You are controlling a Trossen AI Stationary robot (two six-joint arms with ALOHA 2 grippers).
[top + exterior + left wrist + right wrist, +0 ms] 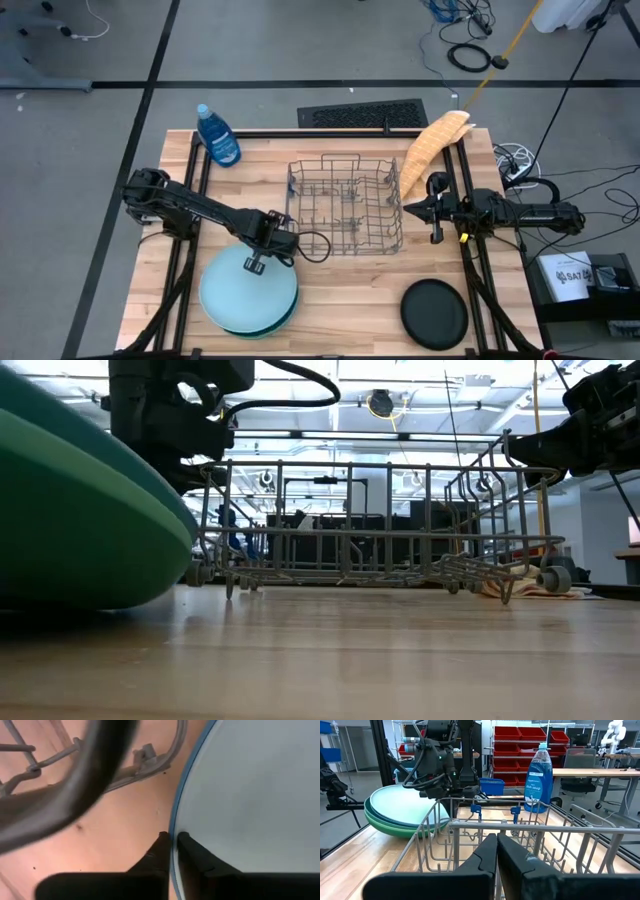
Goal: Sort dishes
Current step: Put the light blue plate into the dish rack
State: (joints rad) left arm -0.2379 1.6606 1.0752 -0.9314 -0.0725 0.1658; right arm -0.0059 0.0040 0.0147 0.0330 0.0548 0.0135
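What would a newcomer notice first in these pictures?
The stack of plates at the table's front left, light blue on top, with the left gripper shut on the top plate's rim. Next the empty wire rack mid-table, and the black plate alone at front right.

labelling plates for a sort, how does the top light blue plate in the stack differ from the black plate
The round light blue plastic plate is clearly larger than the round black plastic plate. The light blue plate tops a stack of plates, while the black plate lies alone, flat on the wooden table. The left tool is shut on the light blue plate's rim; nothing touches the black plate. Both are round, flat dishes outside the grey wire rack.
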